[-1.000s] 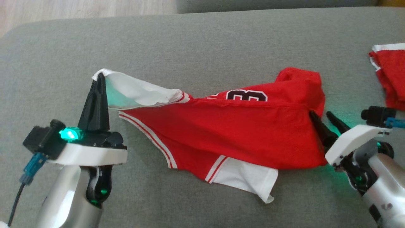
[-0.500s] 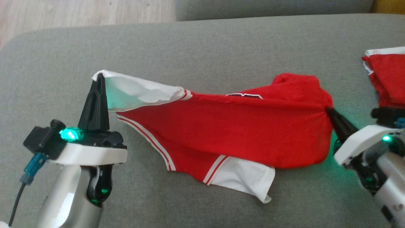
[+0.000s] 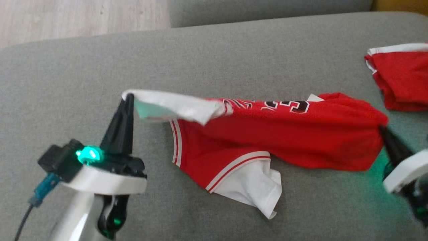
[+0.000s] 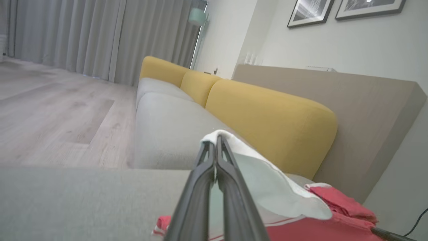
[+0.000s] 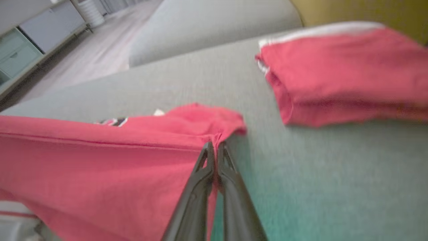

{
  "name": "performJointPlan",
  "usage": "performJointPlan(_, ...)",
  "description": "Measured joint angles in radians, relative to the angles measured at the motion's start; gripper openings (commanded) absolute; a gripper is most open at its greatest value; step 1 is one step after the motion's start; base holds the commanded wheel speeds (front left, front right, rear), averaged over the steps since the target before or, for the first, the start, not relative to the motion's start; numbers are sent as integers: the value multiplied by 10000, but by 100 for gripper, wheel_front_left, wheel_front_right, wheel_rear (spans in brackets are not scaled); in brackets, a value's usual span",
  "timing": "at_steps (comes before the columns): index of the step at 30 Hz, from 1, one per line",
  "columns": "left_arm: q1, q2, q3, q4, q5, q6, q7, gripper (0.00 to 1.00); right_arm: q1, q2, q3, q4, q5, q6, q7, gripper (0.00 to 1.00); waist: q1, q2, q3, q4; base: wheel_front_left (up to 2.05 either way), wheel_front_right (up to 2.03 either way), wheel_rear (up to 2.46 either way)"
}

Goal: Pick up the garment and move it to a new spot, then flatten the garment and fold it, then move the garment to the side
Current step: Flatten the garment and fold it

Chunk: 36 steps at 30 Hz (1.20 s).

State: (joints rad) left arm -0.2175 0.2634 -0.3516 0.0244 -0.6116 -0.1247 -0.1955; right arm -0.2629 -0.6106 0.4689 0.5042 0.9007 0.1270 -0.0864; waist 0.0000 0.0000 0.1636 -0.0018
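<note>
The garment [image 3: 274, 137] is a red jersey with white trim and dark numbers, stretched above the grey sofa seat [image 3: 214, 60]. My left gripper [image 3: 128, 97] is shut on its white sleeve end at the left, and the left wrist view shows white cloth [image 4: 254, 167] pinched at the fingertips [image 4: 215, 139]. My right gripper [image 3: 381, 129] is shut on the red edge at the right; the right wrist view has red fabric [image 5: 100, 157] gathered at the tips [image 5: 214, 144]. A white flap [image 3: 254, 187] hangs down onto the cushion.
A second, folded red garment [image 3: 401, 80] lies at the far right of the seat, close to my right gripper. Wooden floor [image 3: 80, 16] runs beyond the seat's far left edge. Yellow back cushions [image 4: 267, 113] line the sofa.
My right gripper has shut on the garment's right edge and lifted it. The jersey is now pulled taut between both grippers and hangs higher. The head camera has shifted, so the scene sits lower.
</note>
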Motion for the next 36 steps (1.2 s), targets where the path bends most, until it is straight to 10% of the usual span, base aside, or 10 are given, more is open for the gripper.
performJointPlan(18, 165, 102, 222, 759, 274, 115, -359, 0, 2450, 865, -1475, -2600, -456, 0, 35, 100, 0, 0, 64, 217, 0, 0, 0)
performJointPlan(33, -151, 40, -38, 968, 311, 105, -447, 0, 622, 909, -736, -825, -96, 0, 779, 100, 0, 0, 408, 653, 0, 0, 0)
performJointPlan(36, -235, 33, -38, 995, 311, 104, -449, 0, 612, 865, -558, -568, -31, 0, 777, 76, 1, 0, 462, 707, 0, 0, 0)
